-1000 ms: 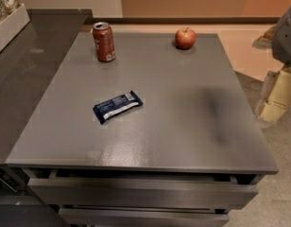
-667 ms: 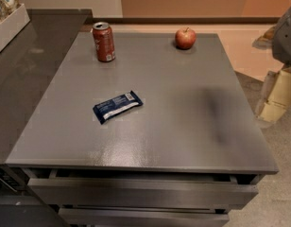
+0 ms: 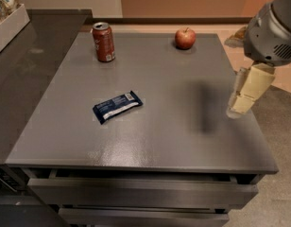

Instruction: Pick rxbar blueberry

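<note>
The rxbar blueberry (image 3: 117, 106) lies flat on the counter (image 3: 183, 131) — well apart from the tool (image 3: 237, 109), which hangs above the right edge; it is wide open.

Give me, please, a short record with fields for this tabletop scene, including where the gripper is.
surface: grey table
target: rxbar blueberry, lying flat, left of centre, nothing touching it
far left: red soda can, upright
far side, right of centre: red apple
arm: gripper, above the table's right edge, pointing down, well apart from the bar
task state: bar not yet picked
</note>
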### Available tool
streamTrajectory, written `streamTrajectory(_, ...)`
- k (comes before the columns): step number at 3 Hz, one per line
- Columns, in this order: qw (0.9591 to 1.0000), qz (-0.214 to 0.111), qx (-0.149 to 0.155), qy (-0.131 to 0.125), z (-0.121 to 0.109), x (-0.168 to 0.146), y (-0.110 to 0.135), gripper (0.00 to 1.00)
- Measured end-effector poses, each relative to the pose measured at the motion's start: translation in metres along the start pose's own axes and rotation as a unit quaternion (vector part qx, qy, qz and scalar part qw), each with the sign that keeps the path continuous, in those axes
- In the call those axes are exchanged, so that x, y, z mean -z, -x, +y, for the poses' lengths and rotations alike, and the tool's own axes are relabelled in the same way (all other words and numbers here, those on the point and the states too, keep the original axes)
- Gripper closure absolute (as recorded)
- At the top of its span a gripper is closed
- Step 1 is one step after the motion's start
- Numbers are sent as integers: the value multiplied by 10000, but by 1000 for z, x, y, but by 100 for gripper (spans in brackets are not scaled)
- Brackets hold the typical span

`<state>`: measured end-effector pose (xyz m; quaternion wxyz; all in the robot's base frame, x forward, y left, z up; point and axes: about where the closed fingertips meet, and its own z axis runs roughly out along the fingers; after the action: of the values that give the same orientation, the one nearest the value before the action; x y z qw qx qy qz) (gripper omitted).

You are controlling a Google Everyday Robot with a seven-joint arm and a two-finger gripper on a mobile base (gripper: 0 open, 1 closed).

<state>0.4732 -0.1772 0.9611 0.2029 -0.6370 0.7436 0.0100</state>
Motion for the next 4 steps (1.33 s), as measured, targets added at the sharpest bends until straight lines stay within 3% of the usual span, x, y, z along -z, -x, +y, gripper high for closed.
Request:
streamTrajectory(1, 9988, -412, 233, 139, -10, -21, 27, 0)
streamTrajectory(2, 9951, -770, 537, 323, -12, -43, 61, 0)
streamTrajectory(3, 9918, -971, 713, 427, -13, -55, 80, 0)
streamTrajectory(4, 9860, -1163, 1026, 607, -9, -79, 105, 0)
